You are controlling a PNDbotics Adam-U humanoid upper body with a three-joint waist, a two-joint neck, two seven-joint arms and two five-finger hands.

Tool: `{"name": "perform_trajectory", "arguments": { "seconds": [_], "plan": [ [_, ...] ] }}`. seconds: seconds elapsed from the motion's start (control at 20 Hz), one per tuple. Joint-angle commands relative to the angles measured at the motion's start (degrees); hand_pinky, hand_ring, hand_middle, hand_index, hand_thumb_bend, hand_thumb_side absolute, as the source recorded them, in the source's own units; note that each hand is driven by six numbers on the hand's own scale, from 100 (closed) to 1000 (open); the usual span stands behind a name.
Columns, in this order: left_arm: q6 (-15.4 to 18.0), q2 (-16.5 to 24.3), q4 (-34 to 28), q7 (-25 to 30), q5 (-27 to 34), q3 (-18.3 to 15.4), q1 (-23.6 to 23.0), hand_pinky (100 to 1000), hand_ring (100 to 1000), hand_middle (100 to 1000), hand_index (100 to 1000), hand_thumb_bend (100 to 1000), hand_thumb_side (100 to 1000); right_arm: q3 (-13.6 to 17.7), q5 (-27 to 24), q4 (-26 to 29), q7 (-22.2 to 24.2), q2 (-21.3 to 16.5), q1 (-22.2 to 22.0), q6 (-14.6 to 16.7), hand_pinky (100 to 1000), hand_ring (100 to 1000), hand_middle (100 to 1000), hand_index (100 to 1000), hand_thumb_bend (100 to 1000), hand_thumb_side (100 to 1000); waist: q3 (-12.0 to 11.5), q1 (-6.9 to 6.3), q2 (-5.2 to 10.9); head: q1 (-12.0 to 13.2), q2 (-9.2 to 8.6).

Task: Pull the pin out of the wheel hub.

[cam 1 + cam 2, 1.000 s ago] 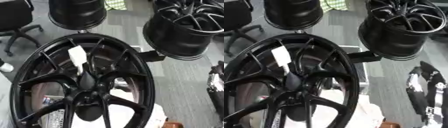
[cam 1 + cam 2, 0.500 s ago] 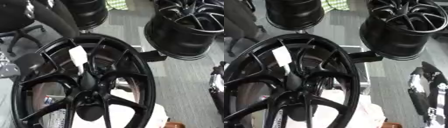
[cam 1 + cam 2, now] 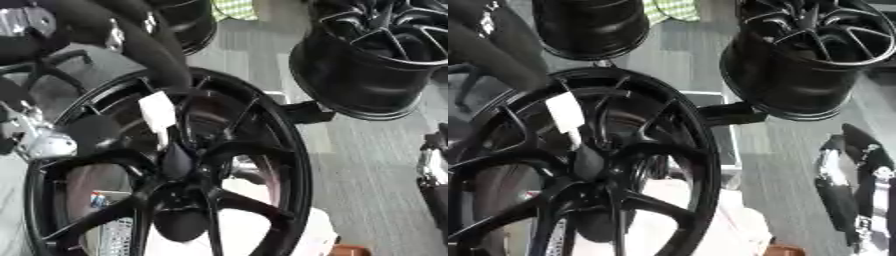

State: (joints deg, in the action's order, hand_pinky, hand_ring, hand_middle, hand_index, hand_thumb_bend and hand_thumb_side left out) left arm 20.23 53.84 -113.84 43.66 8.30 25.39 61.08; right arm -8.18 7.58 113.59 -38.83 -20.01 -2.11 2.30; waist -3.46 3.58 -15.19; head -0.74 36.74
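The pin (image 3: 173, 161) sits at the centre of the wheel hub (image 3: 179, 195), a dark tapered stub standing out from where the spokes meet, with a white tag (image 3: 158, 111) hanging just above it. Our left hand's fingers reach in from the upper left as a thick dark blur across the top of the rim; near the left edge we see silver and black parts of our left hand (image 3: 48, 142) in front of the rim, with its round dark thumb tip, but we cannot tell whether its fingers are spread or curled. It is apart from the pin, off to the pin's left. Our right hand (image 3: 855, 185) hangs at the right side of the right eye view, black with silver joints, its fingers hanging roughly straight and holding nothing, well apart from the wheel.

The black wheel fills the lower left of both views, its thin spokes running out to a wide rim. Beyond it, a second black wheel (image 3: 807, 55) stands at the upper right, and a dark drum-shaped wheel (image 3: 592, 27) at the top. Grey floor (image 3: 367, 175) lies between them.
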Motion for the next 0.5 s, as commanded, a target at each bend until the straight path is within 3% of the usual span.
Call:
{"name": "perform_trajectory", "arguments": {
  "seconds": [0.05,0.5],
  "plan": [
    [5.3,-1.2,1.2,8.0,-3.1,0.9,2.0,845,820,780,896,100,260,0.0,-0.2,1.0,0.2,-1.4,0.3,0.0,872,857,633,787,100,529,0.2,-0.42,0.69,0.1,-0.31],
    [10.4,-5.3,9.7,8.3,-13.0,3.8,3.6,870,853,806,913,100,271,-0.2,-0.3,1.0,0.2,-1.2,0.7,0.0,872,858,633,787,100,531,0.8,-0.72,0.17,0.5,-0.77]
  ]
}}
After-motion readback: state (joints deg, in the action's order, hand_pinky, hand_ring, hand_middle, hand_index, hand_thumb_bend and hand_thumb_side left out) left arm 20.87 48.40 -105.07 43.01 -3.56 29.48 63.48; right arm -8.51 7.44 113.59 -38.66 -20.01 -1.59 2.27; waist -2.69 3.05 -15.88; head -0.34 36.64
